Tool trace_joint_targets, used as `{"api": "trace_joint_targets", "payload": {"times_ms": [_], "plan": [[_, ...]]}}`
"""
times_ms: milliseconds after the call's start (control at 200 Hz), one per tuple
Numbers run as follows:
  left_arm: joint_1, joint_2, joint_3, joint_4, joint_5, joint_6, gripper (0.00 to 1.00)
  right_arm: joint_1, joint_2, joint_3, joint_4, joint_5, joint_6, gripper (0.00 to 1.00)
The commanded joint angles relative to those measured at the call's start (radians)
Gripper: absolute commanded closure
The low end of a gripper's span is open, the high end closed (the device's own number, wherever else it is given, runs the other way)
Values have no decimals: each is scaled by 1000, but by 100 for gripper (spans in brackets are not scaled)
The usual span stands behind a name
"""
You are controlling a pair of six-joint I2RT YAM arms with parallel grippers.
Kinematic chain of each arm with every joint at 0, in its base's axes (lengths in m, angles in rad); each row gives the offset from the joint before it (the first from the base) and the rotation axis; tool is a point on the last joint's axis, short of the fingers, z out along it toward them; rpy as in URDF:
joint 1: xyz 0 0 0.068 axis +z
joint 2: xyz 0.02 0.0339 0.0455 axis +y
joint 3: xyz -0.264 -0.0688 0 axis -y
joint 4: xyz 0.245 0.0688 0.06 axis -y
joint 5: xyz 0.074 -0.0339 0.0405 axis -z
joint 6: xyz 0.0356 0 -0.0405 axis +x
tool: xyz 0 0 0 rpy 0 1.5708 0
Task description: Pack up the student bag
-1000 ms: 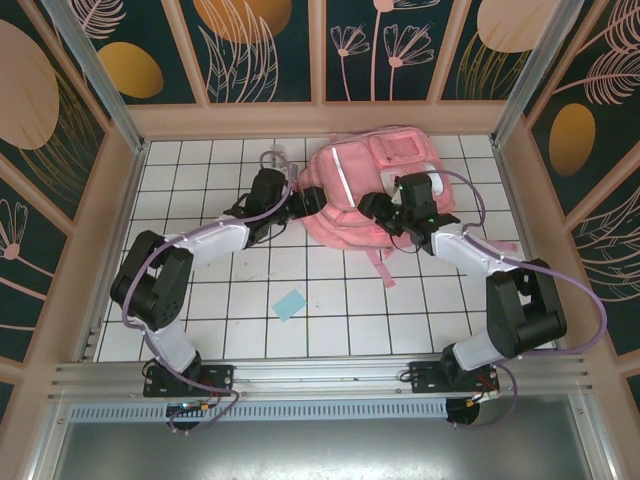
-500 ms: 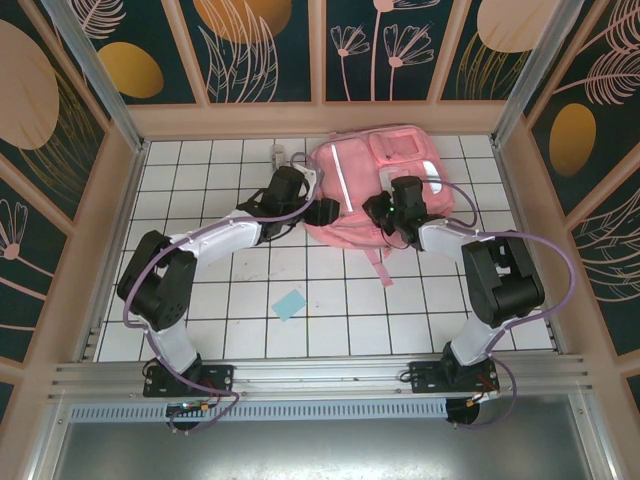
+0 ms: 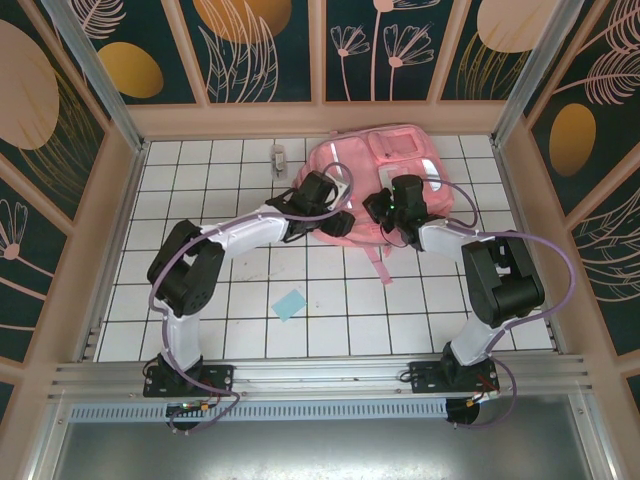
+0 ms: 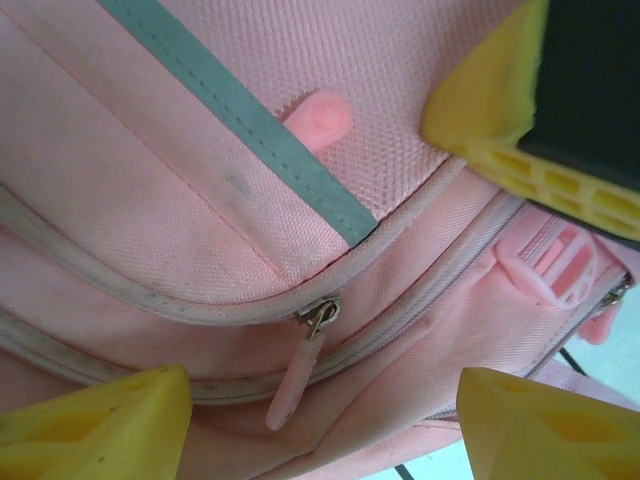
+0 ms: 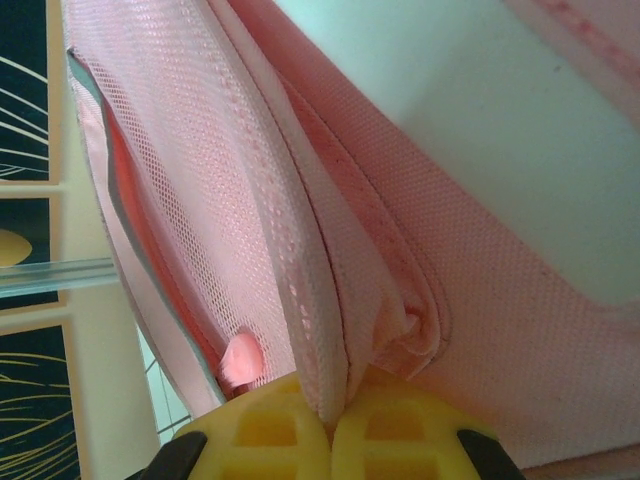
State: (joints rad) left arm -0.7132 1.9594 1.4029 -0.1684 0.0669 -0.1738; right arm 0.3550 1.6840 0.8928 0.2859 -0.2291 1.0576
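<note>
white tiled table fenced by dark leaf-print walls. pink backpack lies by the far edge; left end effector gapes wide over it, right end effector pinches its fabric.

My right gripper has gone from open to clamped on a fold of the student bag, and that arm's elbow has drawn in. My left gripper has swung right, from beside the bag onto its near-left corner, jaws slightly narrower, uncovering a small pale object behind.
</note>
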Motion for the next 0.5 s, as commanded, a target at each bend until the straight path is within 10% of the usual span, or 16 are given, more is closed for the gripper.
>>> {"api": "trace_joint_targets", "payload": {"times_ms": [0, 225, 495], "plan": [[-4, 50, 52, -97, -37, 54, 33, 2, -19, 15, 85, 10, -4, 100], [-4, 108, 88, -129, -88, 76, 47, 3, -27, 19, 89, -5, -7, 100], [-4, 90, 105, -88, -138, 42, 86, -1, -60, 8, 68, 15, -29, 100]]}}
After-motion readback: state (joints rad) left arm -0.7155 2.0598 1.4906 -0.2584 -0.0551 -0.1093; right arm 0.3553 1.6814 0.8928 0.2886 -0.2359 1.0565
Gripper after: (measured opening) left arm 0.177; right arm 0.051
